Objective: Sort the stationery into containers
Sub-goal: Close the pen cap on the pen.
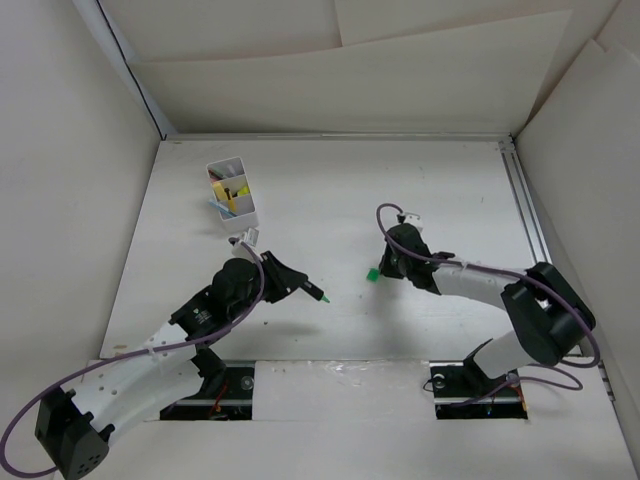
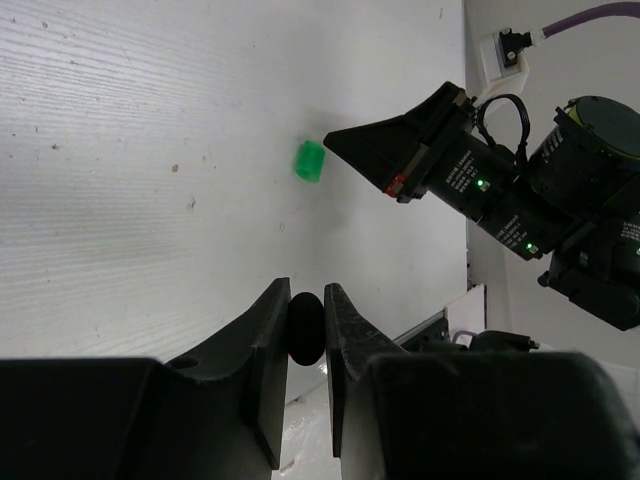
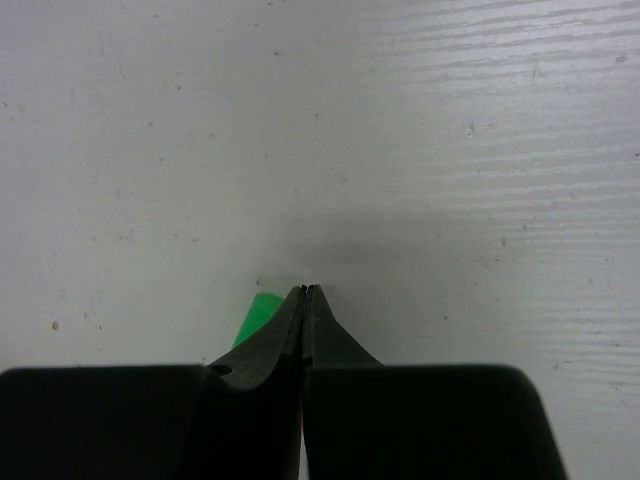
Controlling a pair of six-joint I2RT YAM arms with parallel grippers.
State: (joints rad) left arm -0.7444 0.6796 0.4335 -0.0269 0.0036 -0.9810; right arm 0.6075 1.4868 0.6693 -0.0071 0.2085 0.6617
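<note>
Your left fingers are clamped on the black end of a highlighter, and its green tip points right, toward the middle of the desk. Your right fingers are pressed together with nothing between them. Their tip is down by the desk, just beside a small green piece lying loose on the surface. I can't tell if they touch it. From the left wrist camera that piece sits straight ahead of the held highlighter, with the right fingers just to the right of it, so the right arm crowds that spot. The white box stands at the far left of the desk, beyond your left arm and well apart from both the highlighter and the green piece. It already holds pens: yellow, red and blue show. White panels wall the desk on three sides.
</note>
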